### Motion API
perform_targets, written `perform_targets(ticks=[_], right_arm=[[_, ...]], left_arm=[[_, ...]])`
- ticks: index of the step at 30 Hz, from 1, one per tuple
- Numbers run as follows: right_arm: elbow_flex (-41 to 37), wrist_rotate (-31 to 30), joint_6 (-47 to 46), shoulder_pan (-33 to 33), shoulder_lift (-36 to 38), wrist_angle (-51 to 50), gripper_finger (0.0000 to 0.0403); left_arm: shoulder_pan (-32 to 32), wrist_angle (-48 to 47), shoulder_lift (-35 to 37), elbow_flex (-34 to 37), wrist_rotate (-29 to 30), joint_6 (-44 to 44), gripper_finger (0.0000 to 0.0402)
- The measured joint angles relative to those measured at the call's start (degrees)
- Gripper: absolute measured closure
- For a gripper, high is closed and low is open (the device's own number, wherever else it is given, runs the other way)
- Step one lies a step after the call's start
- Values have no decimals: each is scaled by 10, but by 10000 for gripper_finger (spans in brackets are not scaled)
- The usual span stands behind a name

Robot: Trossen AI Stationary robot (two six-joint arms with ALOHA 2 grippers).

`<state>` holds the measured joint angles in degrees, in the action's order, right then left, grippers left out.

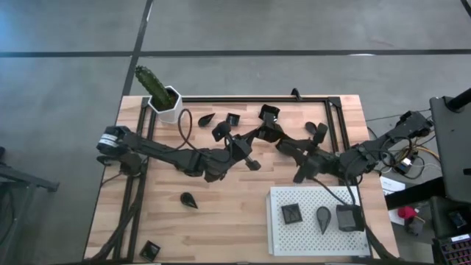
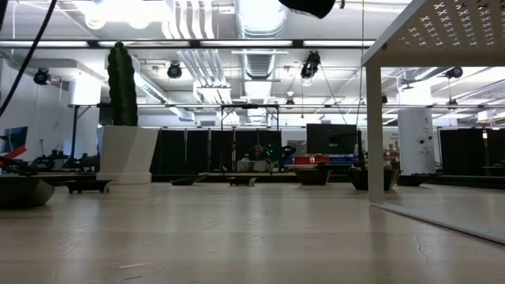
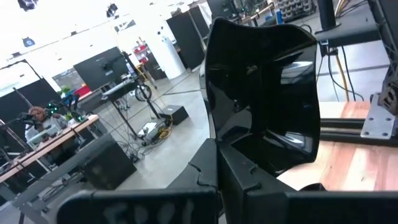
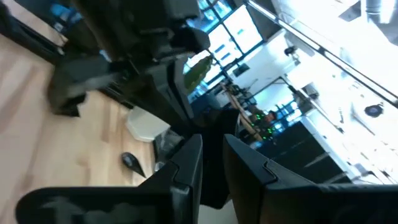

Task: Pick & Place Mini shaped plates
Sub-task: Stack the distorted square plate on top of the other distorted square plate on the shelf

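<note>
Above mid-worktop [image 1: 221, 213], left end effector [image 3: 217, 146] clamped on rim of a glossy black square plate [image 3: 267, 93], held aloft near right end effector [image 4: 211, 152], not yet pinching the same dish. Judged light, rigid, slippery, chip-prone; best taken by the raised rim. Other plates [image 1: 190, 199] scattered; three on white tray [image 1: 283, 235]

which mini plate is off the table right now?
The square plate gripped by the left gripper, held up over the table's far middle. The other plates lie on the wood or on the white tray.
</note>
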<state>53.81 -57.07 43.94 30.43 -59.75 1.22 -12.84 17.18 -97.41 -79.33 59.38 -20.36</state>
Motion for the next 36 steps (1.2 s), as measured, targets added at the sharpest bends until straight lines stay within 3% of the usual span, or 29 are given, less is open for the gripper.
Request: perform_targets(ticks=[16, 31, 36], right_arm=[[-6, 1, 10, -59, 0, 12, 342], [-6, 1, 8, -69, 0, 11, 342], [-6, -1, -3, -69, 0, 11, 366]], left_arm=[[-1, 19, -4, 0, -33, -3, 402], [-13, 28, -4, 0, -55, -2, 402], [-13, 28, -4, 0, -57, -2, 402]])
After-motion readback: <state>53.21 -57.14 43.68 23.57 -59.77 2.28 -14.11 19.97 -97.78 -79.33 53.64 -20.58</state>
